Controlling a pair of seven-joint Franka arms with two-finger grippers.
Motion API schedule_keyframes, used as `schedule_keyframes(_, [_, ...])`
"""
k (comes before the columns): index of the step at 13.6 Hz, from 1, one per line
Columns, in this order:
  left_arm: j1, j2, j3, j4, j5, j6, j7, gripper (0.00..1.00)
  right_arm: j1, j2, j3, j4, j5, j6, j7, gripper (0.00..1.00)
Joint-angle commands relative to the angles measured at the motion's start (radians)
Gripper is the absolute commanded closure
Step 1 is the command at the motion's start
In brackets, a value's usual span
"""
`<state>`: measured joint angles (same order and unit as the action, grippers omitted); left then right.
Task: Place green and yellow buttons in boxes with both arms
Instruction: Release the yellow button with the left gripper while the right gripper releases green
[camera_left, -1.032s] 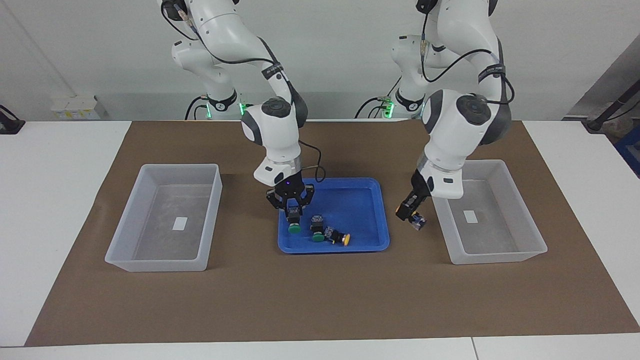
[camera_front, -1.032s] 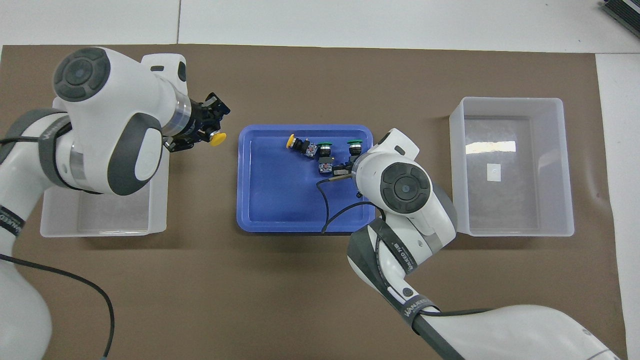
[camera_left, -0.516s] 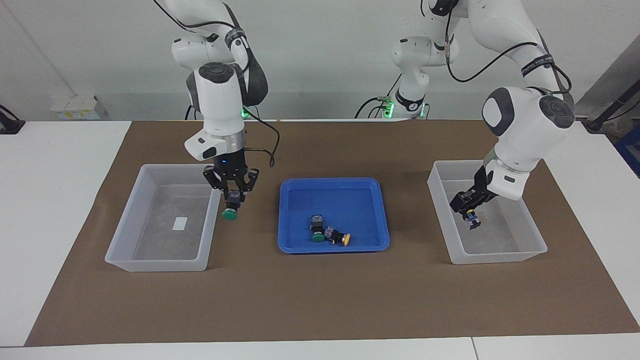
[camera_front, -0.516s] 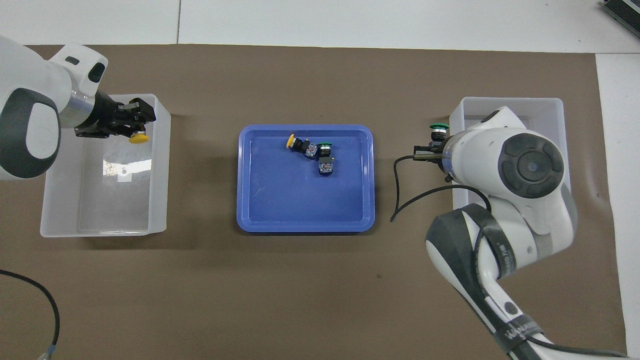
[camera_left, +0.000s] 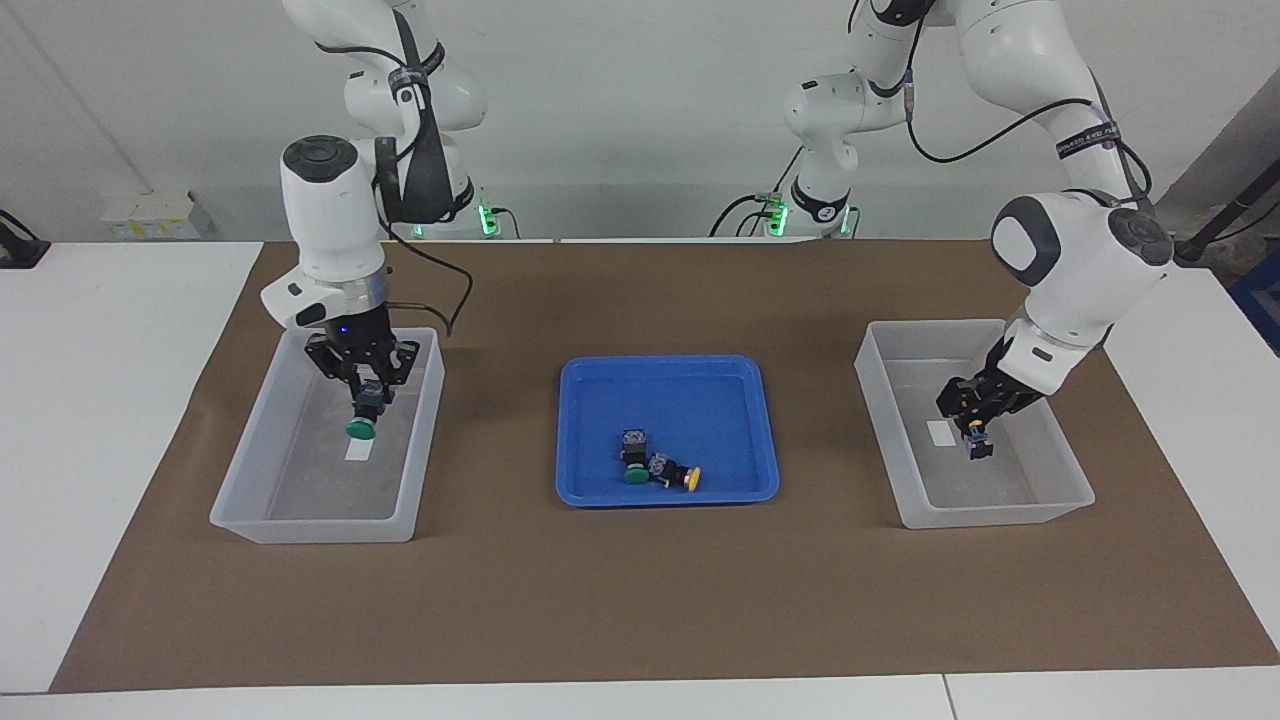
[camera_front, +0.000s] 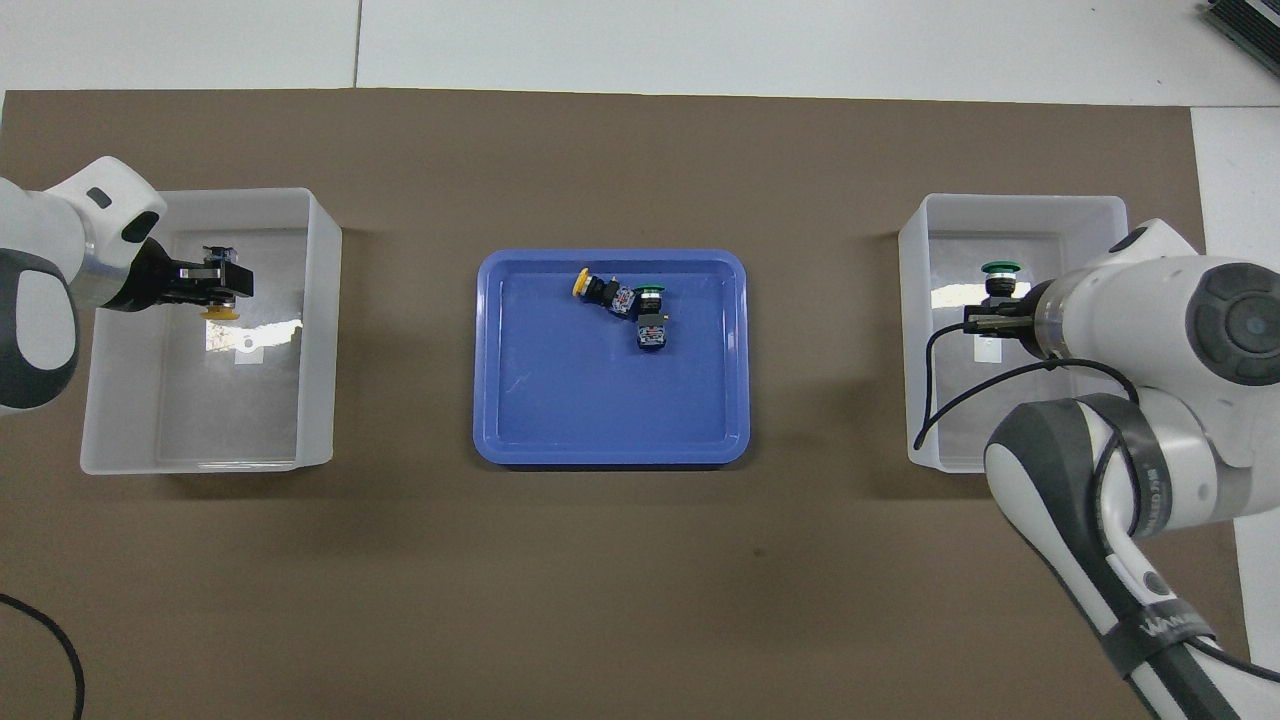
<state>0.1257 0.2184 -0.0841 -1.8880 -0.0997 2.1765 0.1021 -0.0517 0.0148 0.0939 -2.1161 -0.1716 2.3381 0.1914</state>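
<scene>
My right gripper (camera_left: 366, 392) is shut on a green button (camera_left: 361, 427), cap down, high above the box (camera_left: 320, 530) at the right arm's end, over its white label. It also shows in the overhead view (camera_front: 1000, 302) with the green button (camera_front: 1000, 270). My left gripper (camera_left: 973, 418) is shut on a yellow button (camera_left: 977, 445), high above the other box (camera_left: 1000, 516), beside its label. In the overhead view that gripper (camera_front: 215, 287) holds the yellow button (camera_front: 218, 313). One green button (camera_left: 633, 466) and one yellow button (camera_left: 683, 476) lie touching in the blue tray (camera_left: 700, 400).
The blue tray (camera_front: 560, 400) sits mid-table between the two boxes (camera_front: 322, 330) (camera_front: 912, 330), all on a brown mat. The tray's two buttons (camera_front: 650, 312) (camera_front: 590, 286) lie toward its edge farther from the robots.
Both arms have swung outward from the tray. Each gripper carried its button over the box wall, still high above its box.
</scene>
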Motion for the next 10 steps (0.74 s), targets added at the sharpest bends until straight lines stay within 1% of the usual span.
schedule_keyframes(1, [0.000, -0.062, -0.006, -0.069, 0.012, 0.022, 0.011, 0.38, -0.084, 0.066, 0.012, -0.010, 0.075, 0.116, -0.130, 1.00])
schedule_keyframes(2, [-0.004, -0.062, -0.005, -0.063, 0.012, 0.020, 0.010, 0.22, -0.111, 0.106, 0.012, -0.007, 0.076, 0.162, -0.179, 1.00])
schedule_keyframes(3, [-0.005, -0.062, -0.005, -0.051, 0.012, 0.020, 0.010, 0.14, -0.131, 0.129, 0.012, -0.007, 0.076, 0.187, -0.210, 1.00])
schedule_keyframes(4, [-0.008, -0.062, -0.005, -0.034, 0.014, 0.011, 0.010, 0.09, -0.145, 0.152, 0.012, -0.002, 0.076, 0.205, -0.237, 1.00])
schedule_keyframes(5, [-0.009, -0.059, -0.005, -0.008, 0.014, -0.004, 0.008, 0.08, -0.146, 0.175, 0.012, 0.014, 0.076, 0.225, -0.269, 1.00])
schedule_keyframes(6, [-0.012, -0.054, -0.005, 0.021, 0.014, -0.030, 0.001, 0.09, -0.148, 0.201, 0.012, 0.040, 0.076, 0.225, -0.292, 1.00])
schedule_keyframes(7, [-0.024, -0.050, -0.006, 0.050, 0.014, -0.055, -0.039, 0.13, -0.148, 0.226, 0.012, 0.056, 0.076, 0.228, -0.302, 1.00])
schedule_keyframes(8, [-0.055, -0.047, -0.005, 0.072, 0.015, -0.073, -0.103, 0.19, -0.148, 0.246, 0.012, 0.073, 0.076, 0.228, -0.303, 1.00])
schedule_keyframes(9, [-0.073, -0.047, -0.006, 0.088, 0.044, -0.084, -0.149, 0.19, -0.148, 0.269, 0.012, 0.090, 0.075, 0.234, -0.309, 1.00])
schedule_keyframes(10, [-0.099, -0.045, -0.008, 0.098, 0.087, -0.099, -0.212, 0.19, -0.148, 0.292, 0.012, 0.100, 0.075, 0.265, -0.326, 1.00])
